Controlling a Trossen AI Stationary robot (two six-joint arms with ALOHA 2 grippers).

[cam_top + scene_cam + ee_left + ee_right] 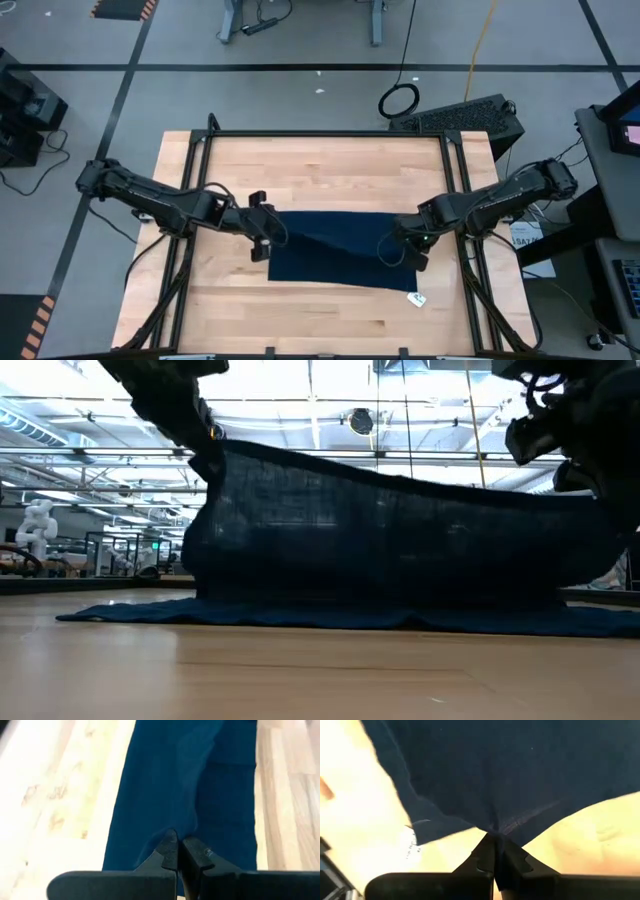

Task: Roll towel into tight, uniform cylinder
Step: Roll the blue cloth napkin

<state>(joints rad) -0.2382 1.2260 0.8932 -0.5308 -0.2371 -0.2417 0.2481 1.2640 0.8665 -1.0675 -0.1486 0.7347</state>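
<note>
Both pincers, left pincer (268,232) and right pincer (408,243), clamp the towel (335,250) stretched between them, its far edge lifted off the worktop (310,170).

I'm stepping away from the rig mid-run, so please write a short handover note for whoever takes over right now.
Left hand: shut on the towel at its left edge.
Right hand: shut on the towel at its right edge.
Towel: in the low view one long edge hangs lifted between both hands, sagging in the middle; the other part lies flat on the table. White tag lies at the near right corner.
Done: both edges gripped and raised.
Left: no roll formed yet; the whole rolling into a tight cylinder remains.
</note>
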